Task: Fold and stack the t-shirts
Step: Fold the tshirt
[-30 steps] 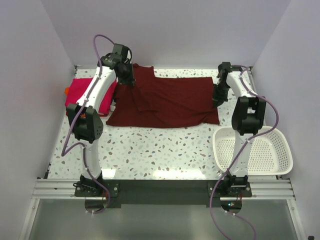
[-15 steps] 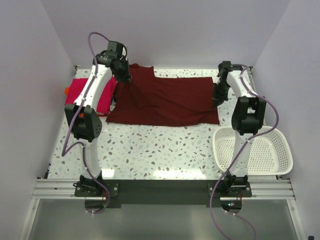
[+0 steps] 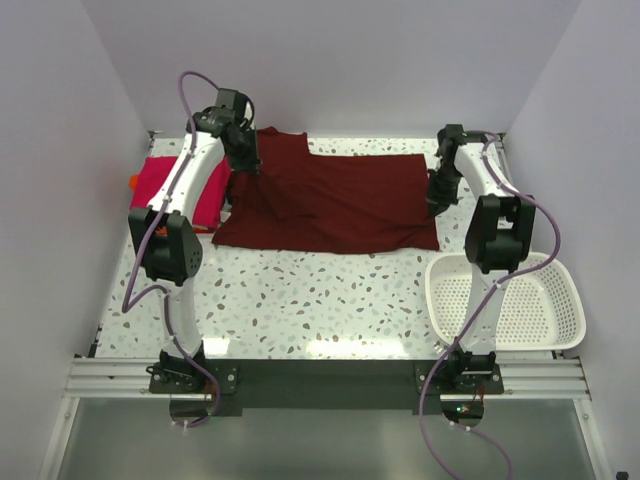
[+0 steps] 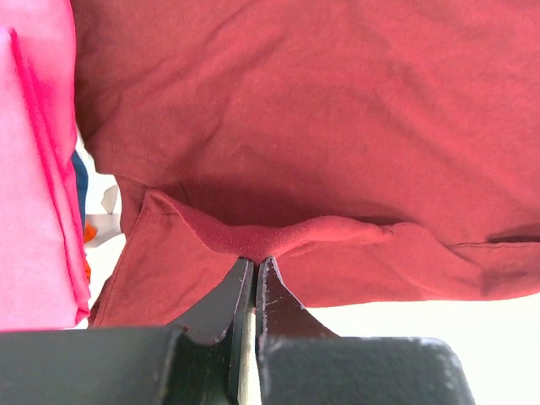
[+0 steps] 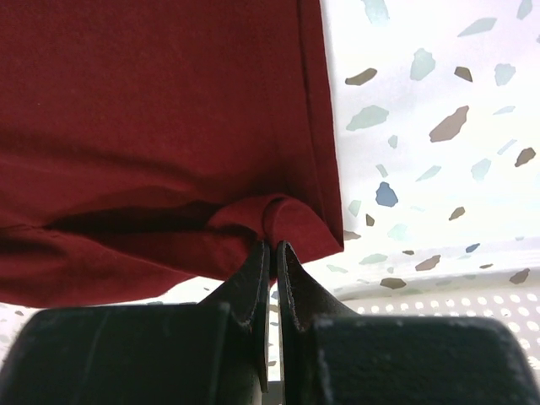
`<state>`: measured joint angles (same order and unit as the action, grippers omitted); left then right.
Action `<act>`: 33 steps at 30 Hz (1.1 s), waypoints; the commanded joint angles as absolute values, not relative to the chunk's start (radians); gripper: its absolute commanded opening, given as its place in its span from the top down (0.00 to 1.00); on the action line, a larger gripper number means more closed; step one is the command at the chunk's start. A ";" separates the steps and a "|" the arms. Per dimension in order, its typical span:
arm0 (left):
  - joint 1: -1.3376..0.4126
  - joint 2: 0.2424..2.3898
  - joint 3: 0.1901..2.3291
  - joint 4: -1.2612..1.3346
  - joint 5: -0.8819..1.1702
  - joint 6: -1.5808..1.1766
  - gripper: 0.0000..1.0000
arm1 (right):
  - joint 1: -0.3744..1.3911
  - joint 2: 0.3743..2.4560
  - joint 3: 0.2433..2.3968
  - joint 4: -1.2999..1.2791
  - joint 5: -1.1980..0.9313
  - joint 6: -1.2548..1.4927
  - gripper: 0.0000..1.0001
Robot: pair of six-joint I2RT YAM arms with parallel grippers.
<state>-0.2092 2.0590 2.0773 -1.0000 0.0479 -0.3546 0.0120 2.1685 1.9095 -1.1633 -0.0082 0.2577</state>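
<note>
The dark maroon t-shirt (image 3: 335,200) lies spread across the back of the table, partly folded. My left gripper (image 3: 249,163) is at its far left and pinches a raised fold of maroon cloth (image 4: 278,239); its tips (image 4: 256,261) are shut on it. My right gripper (image 3: 436,200) is at the shirt's right edge, shut on a small bunched fold (image 5: 283,221) near the hem. A folded magenta-pink t-shirt (image 3: 160,188) lies at the left, with an orange one (image 3: 134,181) peeking out beneath it. The pink cloth (image 4: 34,169) fills the left of the left wrist view.
A white slotted basket (image 3: 535,305) stands at the right front; its rim (image 5: 439,299) shows just in front of the right gripper. The speckled table (image 3: 320,300) stretches in front of the shirt. Enclosure walls stand close at left, right and back.
The left arm's wrist has shifted slightly left while holding the maroon cloth, pulling the left edge a little. The right arm has hardly moved.
</note>
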 commanded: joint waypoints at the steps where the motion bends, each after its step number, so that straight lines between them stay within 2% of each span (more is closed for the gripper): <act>1: -0.196 1.990 2.068 -1.003 0.034 -0.330 1.00 | 0.009 2.089 1.901 -1.175 0.018 0.253 1.00; 33: -0.163 1.944 1.996 -0.989 0.028 -0.342 1.00 | 0.003 2.082 1.910 -1.184 0.038 0.245 1.00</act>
